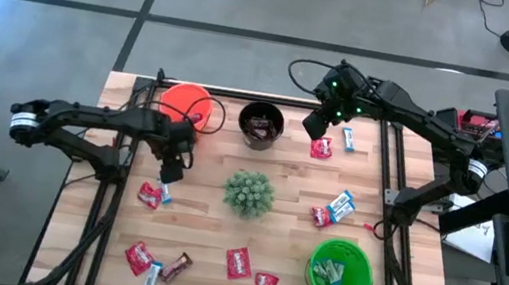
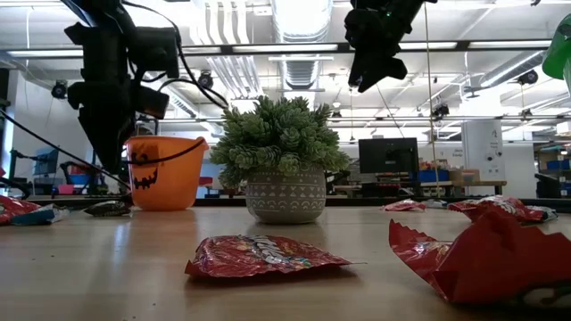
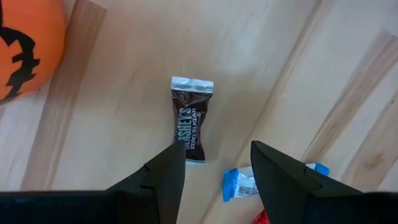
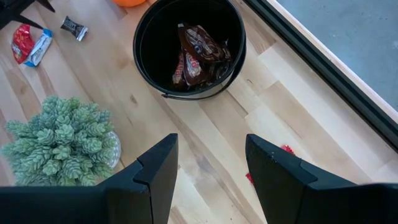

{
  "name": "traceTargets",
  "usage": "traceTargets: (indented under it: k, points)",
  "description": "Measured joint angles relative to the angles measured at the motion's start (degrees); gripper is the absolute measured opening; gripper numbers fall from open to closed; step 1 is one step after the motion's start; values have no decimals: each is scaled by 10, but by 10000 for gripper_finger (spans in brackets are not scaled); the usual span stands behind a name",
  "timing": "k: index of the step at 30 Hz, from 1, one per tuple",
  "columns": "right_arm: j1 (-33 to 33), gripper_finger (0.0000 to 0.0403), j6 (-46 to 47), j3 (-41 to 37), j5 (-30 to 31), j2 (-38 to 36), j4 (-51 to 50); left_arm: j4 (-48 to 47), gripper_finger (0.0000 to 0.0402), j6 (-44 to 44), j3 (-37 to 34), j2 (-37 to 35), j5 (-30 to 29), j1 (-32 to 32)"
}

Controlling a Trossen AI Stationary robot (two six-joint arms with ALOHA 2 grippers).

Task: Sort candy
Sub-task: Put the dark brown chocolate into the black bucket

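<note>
My left gripper (image 1: 173, 169) is open and empty, pointing down over the table just near of the orange pumpkin bucket (image 1: 184, 104). In the left wrist view (image 3: 214, 149) a dark brown wrapped candy (image 3: 191, 120) lies flat on the wood just beyond its fingertips, with a light blue candy (image 3: 249, 183) beside it. My right gripper (image 1: 316, 123) is open and empty, held high between the black bucket (image 1: 261, 123) and a red candy (image 1: 322, 149). The black bucket (image 4: 189, 46) holds several brown candies (image 4: 199, 53).
A spiky green plant ball in a pot (image 1: 249, 192) stands mid-table. A green bucket (image 1: 340, 270) with blue candies stands near right. Red, blue and brown candies lie scattered: near left (image 1: 138, 257), near middle (image 1: 239, 262), right (image 1: 333, 210), far right (image 1: 348, 138).
</note>
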Motion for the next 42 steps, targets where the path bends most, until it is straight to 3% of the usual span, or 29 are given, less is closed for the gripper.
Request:
traceTargets:
  k: [23,42]
  points:
    - [0,178,26,0,0,0,0,1,164,13,0,44,16,-16]
    - [0,178,24,0,-2,0,-20,17,164,-37,-5,122,-54,-17]
